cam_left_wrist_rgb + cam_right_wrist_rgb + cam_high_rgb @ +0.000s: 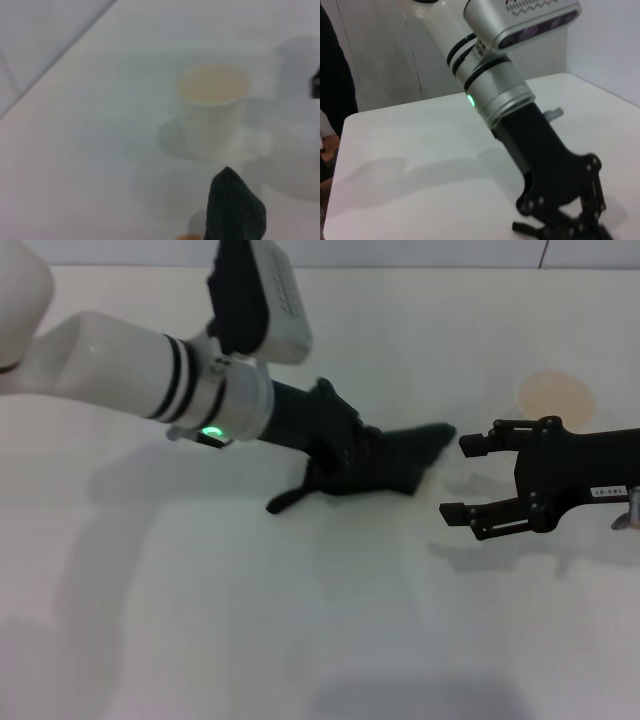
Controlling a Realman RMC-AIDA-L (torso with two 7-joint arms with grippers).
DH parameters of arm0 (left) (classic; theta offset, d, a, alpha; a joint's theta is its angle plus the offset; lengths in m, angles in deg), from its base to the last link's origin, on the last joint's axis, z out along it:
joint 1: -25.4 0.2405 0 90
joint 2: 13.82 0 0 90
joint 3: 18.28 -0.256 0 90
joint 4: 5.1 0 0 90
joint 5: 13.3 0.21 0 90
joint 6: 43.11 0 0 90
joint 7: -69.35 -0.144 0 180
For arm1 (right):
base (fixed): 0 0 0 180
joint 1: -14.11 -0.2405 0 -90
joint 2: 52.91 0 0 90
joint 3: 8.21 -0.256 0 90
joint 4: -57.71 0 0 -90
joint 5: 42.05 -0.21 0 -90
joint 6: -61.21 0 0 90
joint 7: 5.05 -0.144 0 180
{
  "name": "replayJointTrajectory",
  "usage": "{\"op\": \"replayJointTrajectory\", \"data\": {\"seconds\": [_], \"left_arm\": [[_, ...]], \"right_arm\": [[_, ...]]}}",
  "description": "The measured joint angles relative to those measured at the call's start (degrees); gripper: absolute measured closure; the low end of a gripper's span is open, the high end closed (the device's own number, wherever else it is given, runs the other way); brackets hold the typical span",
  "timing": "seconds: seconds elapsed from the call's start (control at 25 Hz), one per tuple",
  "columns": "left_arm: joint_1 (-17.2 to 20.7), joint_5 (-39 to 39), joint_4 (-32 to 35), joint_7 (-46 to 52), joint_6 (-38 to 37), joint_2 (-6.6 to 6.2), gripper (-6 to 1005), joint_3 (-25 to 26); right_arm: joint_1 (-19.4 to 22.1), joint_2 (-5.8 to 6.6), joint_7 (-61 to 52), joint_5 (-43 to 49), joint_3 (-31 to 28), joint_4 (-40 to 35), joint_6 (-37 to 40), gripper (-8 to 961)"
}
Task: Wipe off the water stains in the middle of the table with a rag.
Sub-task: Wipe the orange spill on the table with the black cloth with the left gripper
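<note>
Head view: the left gripper (345,455) presses the rag (400,462) flat on the table (200,620), fingers closed on the cloth, its pointed corner aimed at the cup (557,395). The right gripper (470,478) waits just beyond that corner, jaws wide, empty.

Left wrist view: the rag's tip (235,210) lies short of the cup (212,112); an orange stain (187,237) shows beside it.

Right wrist view: the left gripper (560,227) stands with open tabletop behind.

A bare lab-like test room: a plain white table (300,640) and blank pale wall panels (380,65).
</note>
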Motion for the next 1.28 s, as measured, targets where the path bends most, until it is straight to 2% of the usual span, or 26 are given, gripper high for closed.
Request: {"op": "replayJointTrajectory", "data": {"seconds": [0.08,0.36,0.8,1.28], "left_arm": [[-0.10,-4.15,0.03,-0.27,0.00,0.06,944,-5.05],[0.27,-8.61,0.66,-0.28,0.19,0.16,943,-12.73],[0.35,-8.05,0.00,-1.93,5.46,-0.04,944,-12.95],[-0.32,-6.45,-2.22,-2.61,17.27,-0.32,944,-12.67]], "right_arm": [[0.00,0.00,0.00,-0.20,0.05,0.00,0.00,83],[0.13,0.00,0.00,-0.55,0.48,0.00,0.00,83],[0.26,0.00,-0.08,-0.65,0.81,-0.08,0.04,84],[0.61,0.00,-0.75,-0.67,1.16,0.00,0.00,83]]}}
